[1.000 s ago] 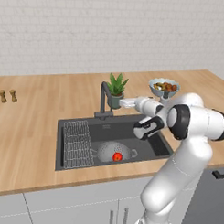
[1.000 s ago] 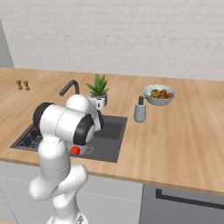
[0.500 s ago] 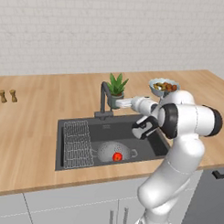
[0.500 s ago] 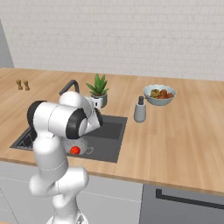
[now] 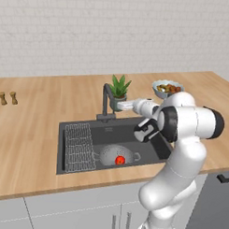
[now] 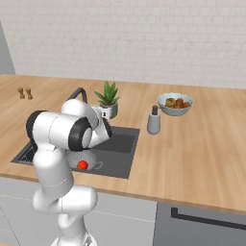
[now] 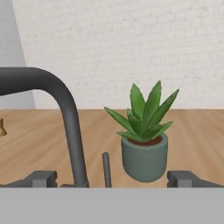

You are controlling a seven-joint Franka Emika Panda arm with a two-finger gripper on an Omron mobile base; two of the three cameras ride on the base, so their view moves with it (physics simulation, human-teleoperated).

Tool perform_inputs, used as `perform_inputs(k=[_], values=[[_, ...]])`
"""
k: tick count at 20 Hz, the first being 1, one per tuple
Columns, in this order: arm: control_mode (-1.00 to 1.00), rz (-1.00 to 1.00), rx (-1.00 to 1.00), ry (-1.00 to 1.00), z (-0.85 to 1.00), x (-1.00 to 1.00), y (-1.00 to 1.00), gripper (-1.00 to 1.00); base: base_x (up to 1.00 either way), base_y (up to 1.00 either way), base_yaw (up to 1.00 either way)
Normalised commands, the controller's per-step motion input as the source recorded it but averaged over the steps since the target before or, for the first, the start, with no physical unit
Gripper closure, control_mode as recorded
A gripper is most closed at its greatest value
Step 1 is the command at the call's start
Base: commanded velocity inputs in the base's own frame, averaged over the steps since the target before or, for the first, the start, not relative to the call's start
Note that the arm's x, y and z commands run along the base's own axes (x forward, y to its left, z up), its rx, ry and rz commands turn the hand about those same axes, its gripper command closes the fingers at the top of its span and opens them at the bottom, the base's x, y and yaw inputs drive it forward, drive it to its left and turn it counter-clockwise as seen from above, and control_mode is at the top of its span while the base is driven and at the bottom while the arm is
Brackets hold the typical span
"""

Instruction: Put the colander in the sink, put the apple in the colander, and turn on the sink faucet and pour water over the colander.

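The silver colander sits in the dark sink, to the right of the wire rack. The red apple lies inside it, and from the right base both apple and colander show beside my arm. My gripper hovers above the sink's back edge, just right of the dark faucet. In the hand view the gripper is open, its fingertips far apart. The faucet's bent spout rises between them at left, its thin lever upright in the middle. No water runs.
A green spiky potted plant stands just right of the faucet, close to my hand. A fruit bowl and a grey soap dispenser stand right of the sink. Two small shakers stand far left on the wooden counter.
My hand has moved left along the sink's back edge toward the faucet, and the elbow followed. Colander and apple have stayed put.
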Motion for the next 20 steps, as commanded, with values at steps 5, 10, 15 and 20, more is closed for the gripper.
perform_inputs(k=[5, 10, 15, 20], values=[[-1.0, 0.0, 0.0, -0.02, -0.02, 0.05, 0.11, -1.0, 0.0, 0.0, 0.0], [-1.0, 0.0, 0.0, -0.01, -0.05, 0.11, 0.04, -1.0, 0.0, 0.0, 0.0], [-1.0, 0.0, 0.0, -0.01, -0.23, 0.01, 0.0, -1.0, 0.0, 0.0, 0.0], [-1.0, 0.0, 0.0, -0.03, -0.16, 0.26, 0.0, -1.0, 0.0, 0.0, 0.0]])
